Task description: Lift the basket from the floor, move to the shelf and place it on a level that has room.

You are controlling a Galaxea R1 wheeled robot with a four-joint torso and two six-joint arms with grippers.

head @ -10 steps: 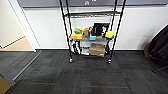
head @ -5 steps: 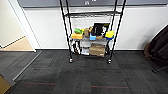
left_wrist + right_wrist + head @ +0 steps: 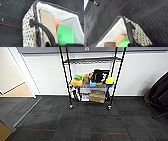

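Left wrist view: basket right at the left end effector, the basket's dark handle arching over the rim at one short end, outside on the speckled weave, white lining just inside. Looks clamped on the basket's handle. Inside the basket, just past the handle: a flat cardboard piece, an orange item, a green block.

Right wrist view: same basket directly at the right end effector, dark handle lying over the rim between lining and weave. Open or clenched: clenched. Orange item and green block sit just inside the rim beside it.

Below both end effectors, dark carpet floor with a thin red line; whether the basket touches it cannot be told.

Head view, farther ahead: shelf against a white wall, on casters. Its upper visible level is bare wire. Lower tier holds coloured blocks and a dark bag; cardboard box on the bottom tier.
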